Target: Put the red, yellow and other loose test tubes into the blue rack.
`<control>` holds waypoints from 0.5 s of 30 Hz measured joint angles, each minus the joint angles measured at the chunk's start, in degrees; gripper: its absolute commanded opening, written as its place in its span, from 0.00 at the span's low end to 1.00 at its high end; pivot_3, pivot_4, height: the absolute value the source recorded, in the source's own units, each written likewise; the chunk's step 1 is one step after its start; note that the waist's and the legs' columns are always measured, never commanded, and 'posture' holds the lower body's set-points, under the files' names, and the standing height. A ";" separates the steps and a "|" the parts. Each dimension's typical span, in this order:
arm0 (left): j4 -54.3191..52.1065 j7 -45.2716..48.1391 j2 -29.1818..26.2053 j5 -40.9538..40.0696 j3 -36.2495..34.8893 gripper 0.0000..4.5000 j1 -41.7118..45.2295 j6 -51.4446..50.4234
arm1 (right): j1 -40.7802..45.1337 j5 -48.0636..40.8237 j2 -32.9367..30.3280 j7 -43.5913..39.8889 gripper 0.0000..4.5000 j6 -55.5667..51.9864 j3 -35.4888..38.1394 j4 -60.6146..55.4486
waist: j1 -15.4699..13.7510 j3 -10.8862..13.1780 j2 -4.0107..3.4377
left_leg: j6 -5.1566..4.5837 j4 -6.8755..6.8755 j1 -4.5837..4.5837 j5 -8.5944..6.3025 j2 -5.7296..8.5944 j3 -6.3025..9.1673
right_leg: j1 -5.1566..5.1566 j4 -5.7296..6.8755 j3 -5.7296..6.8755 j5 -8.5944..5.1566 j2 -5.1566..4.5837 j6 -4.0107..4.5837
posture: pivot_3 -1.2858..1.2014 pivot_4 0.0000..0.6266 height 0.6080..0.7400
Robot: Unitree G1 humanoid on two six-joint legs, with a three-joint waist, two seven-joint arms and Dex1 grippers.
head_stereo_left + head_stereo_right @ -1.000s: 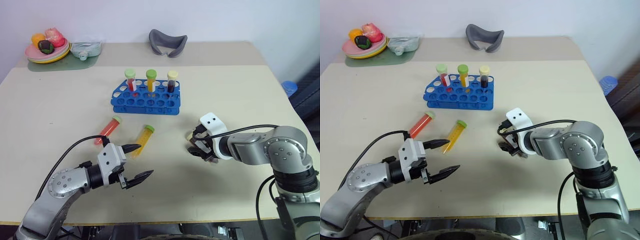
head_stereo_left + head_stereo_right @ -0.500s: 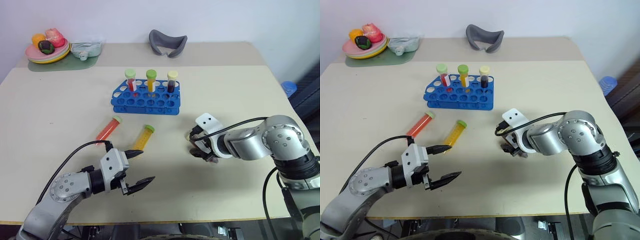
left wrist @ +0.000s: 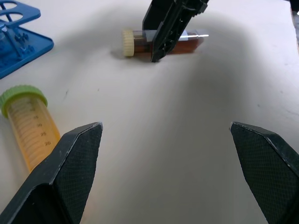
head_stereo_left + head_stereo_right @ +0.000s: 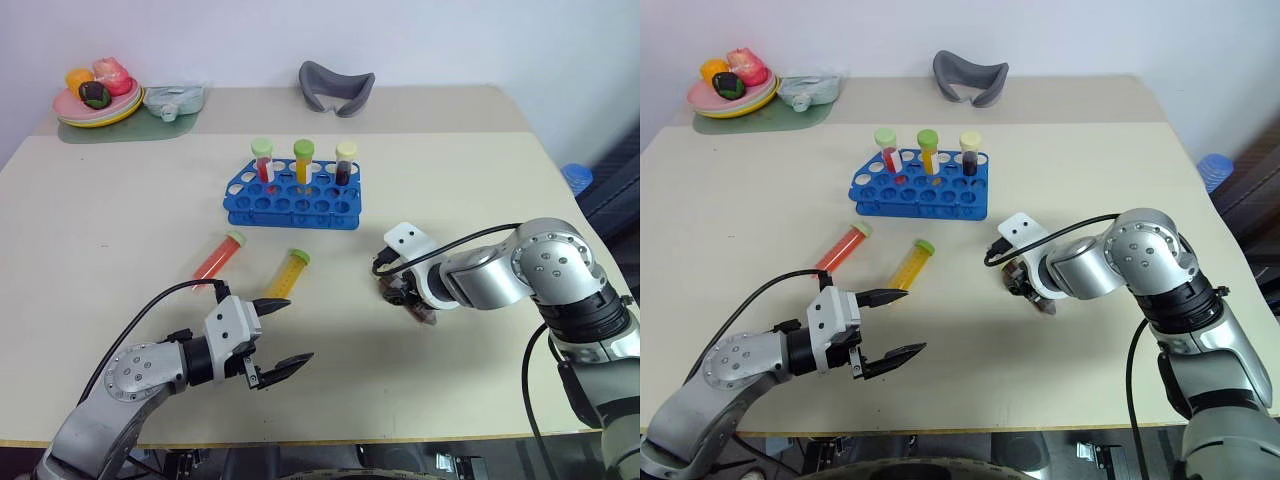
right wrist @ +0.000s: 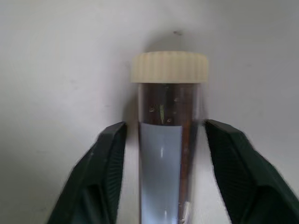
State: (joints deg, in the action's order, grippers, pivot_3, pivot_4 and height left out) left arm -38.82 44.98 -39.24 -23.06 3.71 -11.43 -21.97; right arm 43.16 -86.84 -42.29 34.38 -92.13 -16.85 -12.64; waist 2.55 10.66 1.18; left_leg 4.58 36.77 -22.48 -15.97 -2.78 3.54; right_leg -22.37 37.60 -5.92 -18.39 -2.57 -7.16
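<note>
The blue rack [image 4: 290, 200] stands mid-table with three capped tubes upright in its back row. A red tube [image 4: 218, 257] and a yellow tube [image 4: 287, 275], both green-capped, lie loose in front of it. To the right, a dark brown tube with a cream cap [image 5: 169, 130] lies flat on the table. My right gripper [image 4: 405, 295] points down over it, one finger on each side. One pad [image 5: 219, 158] is against the tube and a thin gap remains at the other. My left gripper [image 4: 290, 332] hovers open and empty just in front of the yellow tube [image 3: 28, 130].
A plate of toy food [image 4: 95, 100], a clear pouch [image 4: 175, 97] on a green mat and a grey curved object [image 4: 335, 85] sit along the far edge. A blue object [image 4: 577, 175] lies beyond the table's right edge.
My right gripper's fingers have narrowed from wide open to close around the brown tube, and its wrist has turned a little. The left gripper stays where it was, open.
</note>
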 measured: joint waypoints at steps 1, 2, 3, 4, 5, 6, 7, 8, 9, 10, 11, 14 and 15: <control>0.01 0.01 0.00 0.03 0.01 1.00 -0.11 0.05 | -0.02 0.01 0.17 0.04 0.60 0.01 0.01 -0.01 | 0.08 0.00 0.00 | -0.01 0.00 0.00 -0.01 0.00 0.00 | -0.01 0.00 -0.01 0.00 0.01 0.00 | 0.52 0.24 1.00; 0.01 0.02 0.00 0.05 0.01 1.00 -0.14 0.19 | -0.05 0.03 0.28 0.13 0.60 0.00 0.01 -0.08 | 0.11 0.00 0.00 | -0.01 0.00 0.00 -0.01 -0.02 0.00 | -0.02 0.00 -0.01 0.00 0.02 0.00 | 0.52 0.24 1.00; 0.03 0.04 0.00 0.06 0.01 1.00 -0.17 0.33 | -0.09 0.04 0.32 0.21 0.54 0.00 0.05 -0.11 | 0.10 0.00 0.00 | -0.02 0.00 0.00 -0.01 -0.02 0.00 | -0.02 0.01 -0.01 0.00 0.03 0.00 | 0.52 0.24 1.00; 0.09 0.05 0.01 0.08 0.01 1.00 -0.18 0.43 | -0.25 0.02 0.40 0.23 0.48 0.00 0.18 -0.20 | 0.09 0.00 0.00 | -0.02 0.00 0.00 -0.01 -0.02 0.00 | -0.01 0.01 -0.01 0.00 0.03 0.00 | 0.52 0.24 1.00; 0.26 0.05 0.03 0.09 0.01 1.00 -0.18 0.53 | -0.46 0.02 0.70 0.24 0.41 0.02 0.26 -0.52 | 0.10 0.00 0.00 | -0.02 0.01 0.00 -0.01 -0.02 0.00 | -0.01 0.01 -0.01 0.00 0.02 0.00 | 0.52 0.24 1.00; 0.47 0.04 0.05 0.12 0.01 1.00 -0.17 0.66 | -0.61 0.01 0.91 0.25 0.32 0.05 0.26 -0.69 | 0.09 0.00 0.00 | -0.02 0.01 0.00 -0.01 -0.02 0.00 | -0.01 0.01 -0.02 0.00 0.02 0.00 | 0.52 0.24 1.00; 0.56 0.06 0.05 0.15 0.01 1.00 -0.21 0.98 | -0.68 0.02 1.09 0.33 0.21 0.04 0.26 -0.78 | 0.05 0.00 0.00 | -0.02 0.01 0.00 -0.01 -0.02 0.00 | -0.01 0.01 -0.02 0.00 0.02 0.00 | 0.52 0.24 1.00; 0.59 0.08 0.05 0.16 0.01 1.00 -0.20 1.18 | -0.68 0.02 1.25 0.57 0.21 0.01 0.27 -0.82 | 0.03 0.00 0.00 | -0.02 0.01 0.00 -0.01 -0.02 0.00 | -0.01 0.01 -0.02 0.00 0.02 0.00 | 0.52 0.24 1.00; 0.73 0.13 0.05 0.18 0.01 1.00 -0.21 1.34 | -0.68 0.02 1.37 0.75 0.21 0.01 0.32 -0.83 | 0.04 -0.01 0.00 | -0.02 0.02 0.00 -0.01 -0.02 0.00 | -0.01 0.01 -0.02 0.00 0.02 0.00 | 0.52 0.24 1.00; 0.97 0.16 0.05 0.28 0.01 1.00 -0.23 1.55 | -0.68 0.02 1.54 0.87 0.21 0.01 0.41 -0.82 | 0.07 -0.01 0.00 | -0.02 0.02 0.00 -0.01 -0.02 0.00 | 0.00 0.01 -0.02 0.00 0.02 0.01 | 0.52 0.24 1.00; 1.17 0.18 0.05 0.46 0.01 1.00 -0.26 1.69 | -0.67 0.02 1.64 1.01 0.21 0.01 0.44 -0.82 | 0.09 -0.01 0.00 | -0.02 0.02 0.01 -0.01 -0.02 0.00 | -0.01 0.01 -0.02 0.00 0.03 0.01 | 0.52 0.24 1.00; 1.73 0.25 0.05 0.90 0.01 1.00 -0.43 2.46 | -0.62 0.12 1.89 1.16 0.21 -0.04 0.61 -0.94 | 0.11 -0.01 0.00 | -0.02 0.02 0.00 -0.01 -0.02 -0.01 | -0.01 0.01 -0.02 0.00 0.03 0.01 | 0.52 0.24 1.00; 1.73 0.29 0.05 1.03 0.00 1.00 -0.64 2.69 | -0.62 0.43 2.08 1.15 0.21 -0.03 0.70 -1.09 | 0.13 -0.01 0.00 | -0.02 0.02 0.00 -0.01 -0.02 -0.01 | -0.01 0.01 -0.03 0.00 0.03 0.01 | 0.52 0.24 1.00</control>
State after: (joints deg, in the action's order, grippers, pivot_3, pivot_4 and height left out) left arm -37.09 45.27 -39.19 -22.03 3.72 -12.06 -19.28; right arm 42.54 -86.41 -40.21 35.53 -92.16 -16.15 -13.73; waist 2.68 10.65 1.18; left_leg 4.56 36.80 -22.48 -15.98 -2.80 3.53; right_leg -22.39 37.60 -5.95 -18.39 -2.54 -7.14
